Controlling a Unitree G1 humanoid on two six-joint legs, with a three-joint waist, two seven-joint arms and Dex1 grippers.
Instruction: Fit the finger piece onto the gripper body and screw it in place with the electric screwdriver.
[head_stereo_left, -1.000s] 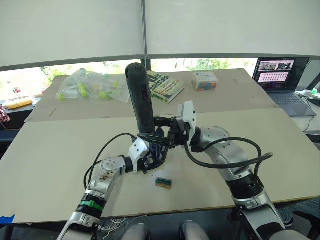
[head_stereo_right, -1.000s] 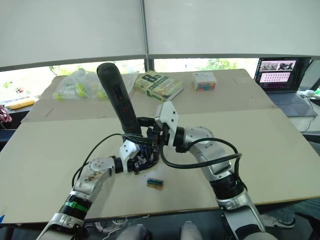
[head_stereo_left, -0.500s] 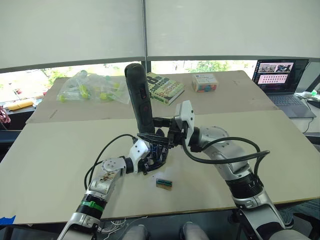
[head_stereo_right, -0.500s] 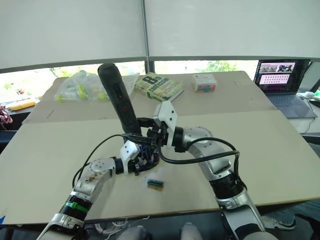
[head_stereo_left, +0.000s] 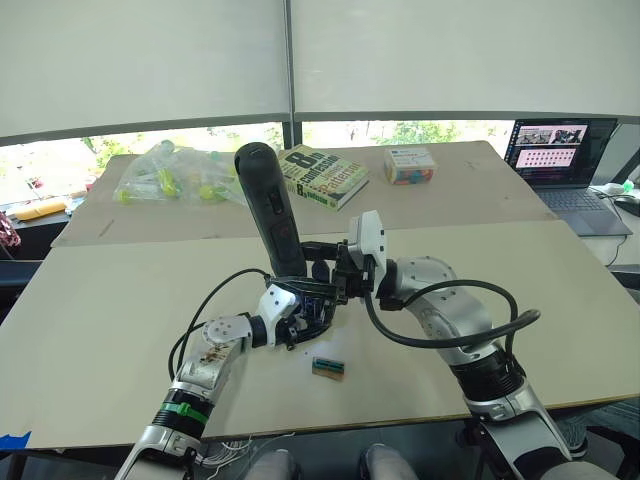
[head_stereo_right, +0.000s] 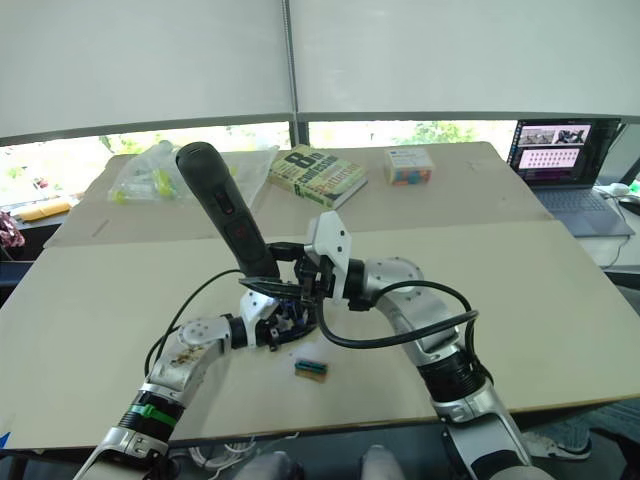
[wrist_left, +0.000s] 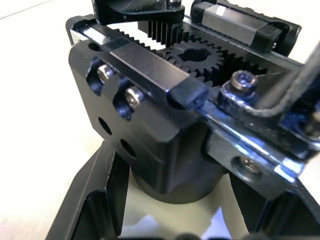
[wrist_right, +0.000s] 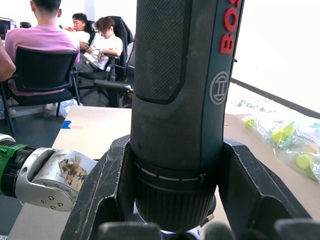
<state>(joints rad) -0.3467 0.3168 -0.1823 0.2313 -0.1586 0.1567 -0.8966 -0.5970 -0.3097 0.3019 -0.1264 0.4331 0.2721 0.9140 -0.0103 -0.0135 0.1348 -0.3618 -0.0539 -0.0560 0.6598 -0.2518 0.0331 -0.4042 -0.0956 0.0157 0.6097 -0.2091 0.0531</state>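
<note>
At mid-tabletop, right hand (head_stereo_right: 292, 270) is clamped on the electric screwdriver (head_stereo_right: 225, 215), fingers (wrist_right: 107, 185) pressing the dark collar just above the bit end; body leans up and toward the robot's left. Left hand (head_stereo_left: 296, 318) is closed around the rounded base of the gripper body (wrist_left: 150, 125), holding it on the tabletop (head_stereo_left: 100, 300) directly under the screwdriver tip. Finger piece: cannot tell it apart from the mechanism.

Handling (judgement): screwdriver rigid, top-heavy, rubbery textured grip, so hold low near the collar. Gripper body stiff, exposed gear teeth and screws; grip the base, not the racks.

Writing: red "BOS" and a round logo on the screwdriver, presumably Bosch. Book (head_stereo_left: 322, 175) behind shows a large "8". Small green-and-tan block (head_stereo_left: 327, 367) lies just in front; laptop (head_stereo_left: 560, 160) far right
</note>
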